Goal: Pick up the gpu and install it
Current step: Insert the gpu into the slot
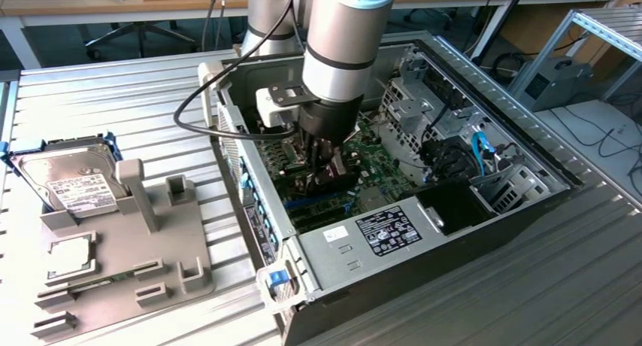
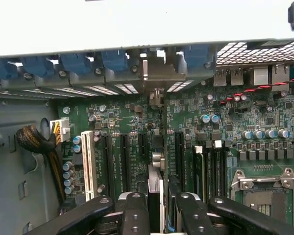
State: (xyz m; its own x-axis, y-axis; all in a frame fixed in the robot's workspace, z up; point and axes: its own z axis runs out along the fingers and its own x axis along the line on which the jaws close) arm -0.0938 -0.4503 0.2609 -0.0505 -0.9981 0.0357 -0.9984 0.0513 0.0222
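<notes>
While I watch both feeds, this is what I read off the scene.

Gripper: my gripper is down inside the open computer case, its fingers pinched on the gpu.
Gpu: held edge-on and upright between the fingers, just over the green motherboard; its silver bracket end points to 12 o'clock in the wrist view, at the case's rear slot wall.
Slots: black expansion slots run along both sides of the card; a white slot lies at 9 o'clock of it.
Outside the case: at 9 o'clock in the exterior view, a grey holder tray with a hard drive and a square chip.
</notes>
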